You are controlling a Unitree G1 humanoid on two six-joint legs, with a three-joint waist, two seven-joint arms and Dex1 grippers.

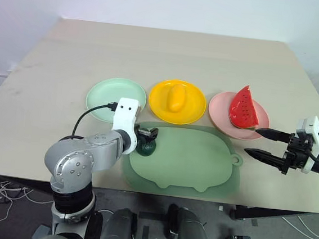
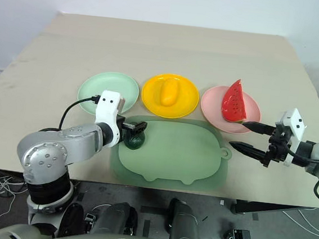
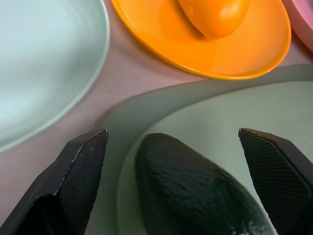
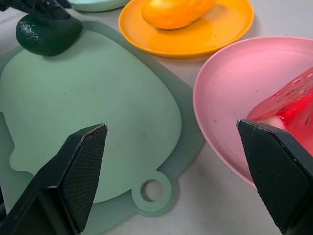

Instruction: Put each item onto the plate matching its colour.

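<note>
Dark green avocado [image 3: 195, 191] lies on the board [image 1: 195, 162] between my left pincer's [image 1: 146, 140] spread fingers, ready for grasping; my right pincer [image 1: 265, 144] gapes empty beside the pink plate [image 1: 220, 107], mint plate [image 1: 102, 94] bare beyond.

Bright, even indoor light from overhead, no hard glare. Head views sharp across the table [image 1: 67, 77]; soft short shadows under the plates and the pig-shaped board [image 1: 189, 162] at lower centre. Slight sheen on the watermelon wedge [image 1: 244, 109], right of centre. Wrist views: close fingers [image 3: 80, 181] along bottom edge soft, pad texture readable; avocado [image 3: 195, 191] dark w/ faint highlights; bg mildly blurred near top.
</note>
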